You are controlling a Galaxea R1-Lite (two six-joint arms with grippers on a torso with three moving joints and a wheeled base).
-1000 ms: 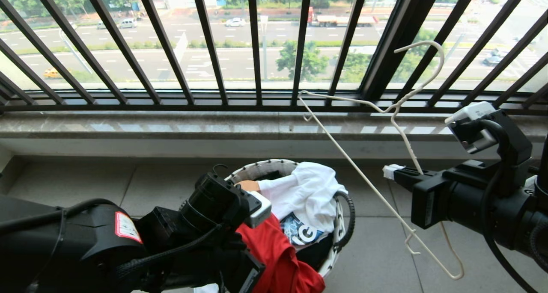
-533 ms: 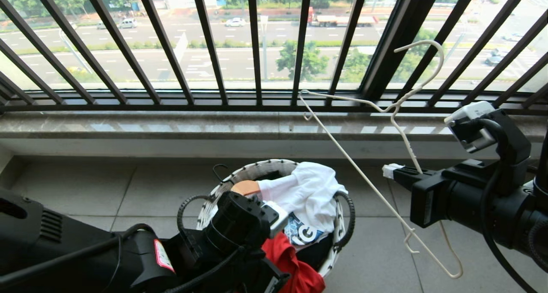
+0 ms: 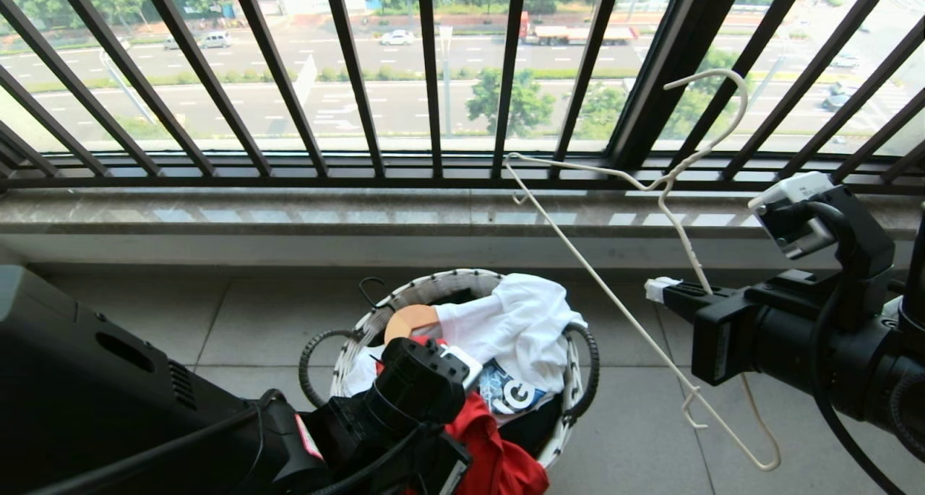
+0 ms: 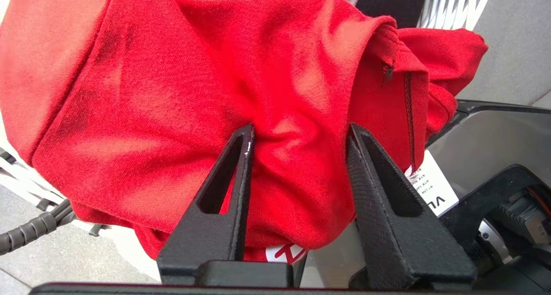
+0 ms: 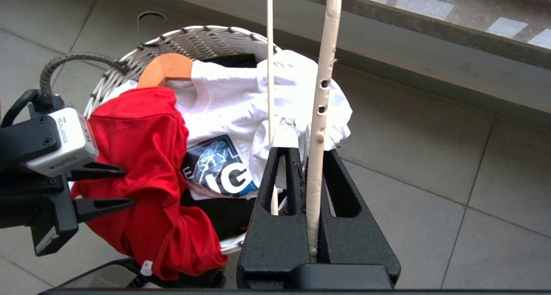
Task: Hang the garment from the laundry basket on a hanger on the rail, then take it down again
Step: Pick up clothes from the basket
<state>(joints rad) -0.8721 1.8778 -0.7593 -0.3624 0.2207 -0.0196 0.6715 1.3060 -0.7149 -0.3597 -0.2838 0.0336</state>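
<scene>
Since a sec ago our left arm has dropped lower over the basket (image 3: pixel 571 408) and less of the red tee (image 3: pixel 498 459) shows past it in head view. Window railing (image 3: pixel 433 83), sill (image 3: pixel 289 217) and tiled floor (image 3: pixel 636 437) fill the bkgd. Basket sits on the floor below the sill, w/ a white shirt (image 3: pixel 517 325) and an orange wooden hanger (image 3: pixel 406 320) inside. Tee drapes over the basket's near rim, beside the white shirt. Our left gripper (image 4: pixel 297 166) has its jaws partway apart, pressed around a fold of tee; whether it's actually pinched we can't tell. Our right gripper (image 5: pixel 308 187), off to the basket's right, is clamped tight on the wire hanger (image 3: pixel 672 191), held up in front of the railing.
</scene>
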